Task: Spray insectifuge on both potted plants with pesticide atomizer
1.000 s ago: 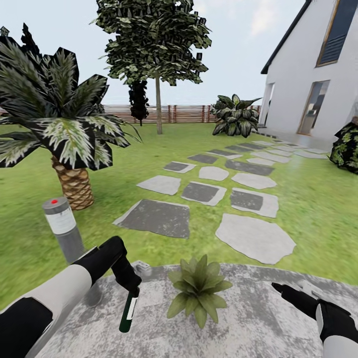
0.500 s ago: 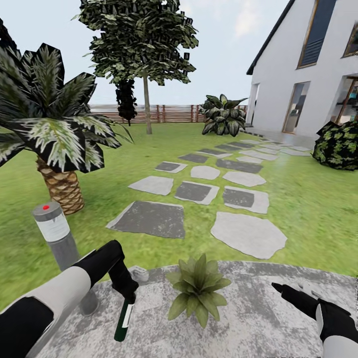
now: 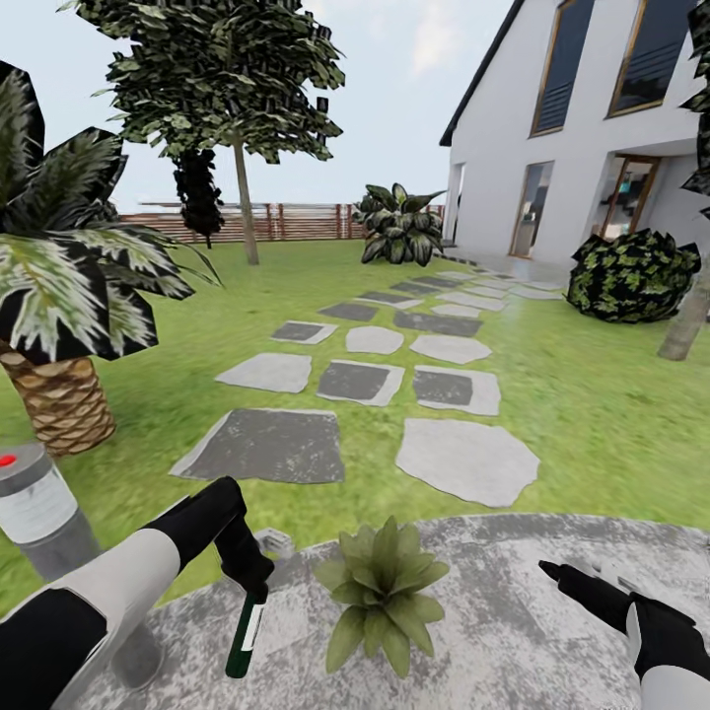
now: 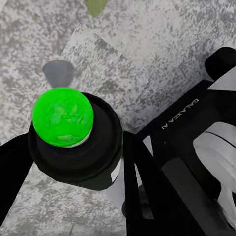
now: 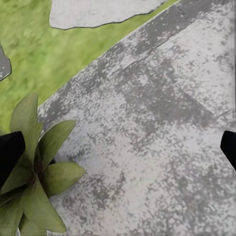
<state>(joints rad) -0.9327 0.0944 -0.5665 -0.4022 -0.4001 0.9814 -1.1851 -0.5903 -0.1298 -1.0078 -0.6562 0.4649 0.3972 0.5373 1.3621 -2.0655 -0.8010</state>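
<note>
- Head view first: the whole scene has slid left since a second ago — the palm tree (image 3: 59,325) and grey lamp post (image 3: 44,513) now sit at the left edge, and more of the white house (image 3: 592,148) and a dark bush (image 3: 631,276) have come in at the right. That is the camera swinging right, not the things moving.
- Both arms keep their place in the picture, so the robot seems to be turning as a whole, probably looking for the second plant.
- The left gripper (image 3: 251,577) holds the pesticide atomizer (image 3: 245,631) by its upper end, jaws clenched on it; the left wrist view shows black fingers (image 4: 14,162) on either side of the bottle's round body, seen end-on with a bright green end facing the camera.
- The bottle hangs over the grey patio (image 3: 552,582), just to the left of the potted plant (image 3: 383,592) and apart from its leaves.
- Its long axis runs nearly upright, the lower end tilted slightly toward the robot's left. I cannot make out the trigger head, so which way the nozzle faces is unclear.
- Its tilt looks about the same compared with a second ago.
- The right gripper (image 3: 582,582) hovers over the patio to the plant's right, carrying nothing; the right wrist view shows its dark tips at opposite edges, well apart, so released.
- Spraying looks not yet begun.
</note>
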